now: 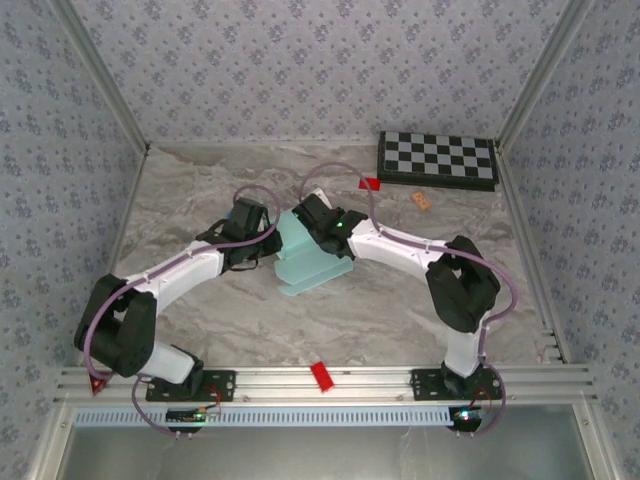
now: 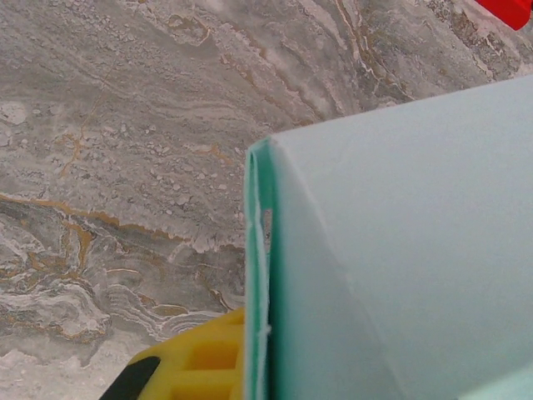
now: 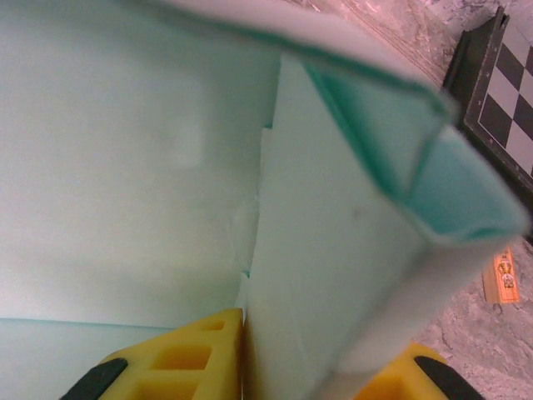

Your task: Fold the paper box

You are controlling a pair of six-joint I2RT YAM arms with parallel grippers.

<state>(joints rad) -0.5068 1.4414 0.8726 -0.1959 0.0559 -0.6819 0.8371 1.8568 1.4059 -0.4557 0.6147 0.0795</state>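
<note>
The paper box [image 1: 310,262], pale light-blue card partly folded up, lies mid-table between both arms. My left gripper [image 1: 262,240] meets it from the left. In the left wrist view a card wall [image 2: 400,250] stands edge-on against one yellow finger [image 2: 196,362]; the other finger is hidden behind the card, and the gripper [image 2: 262,375] is shut on that wall. My right gripper [image 1: 318,225] reaches in from the right. In the right wrist view a folded flap [image 3: 333,250] of the box sits between both yellow fingers [image 3: 179,362], but the gripper [image 3: 300,375] is part open, not yet shut on it.
A black-and-white checkerboard [image 1: 437,160] lies at the back right, with a small tan block [image 1: 421,201] in front of it. Red tape marks sit at the back middle [image 1: 369,184] and on the front rail [image 1: 322,376]. Patterned walls enclose the marble table [image 1: 200,200].
</note>
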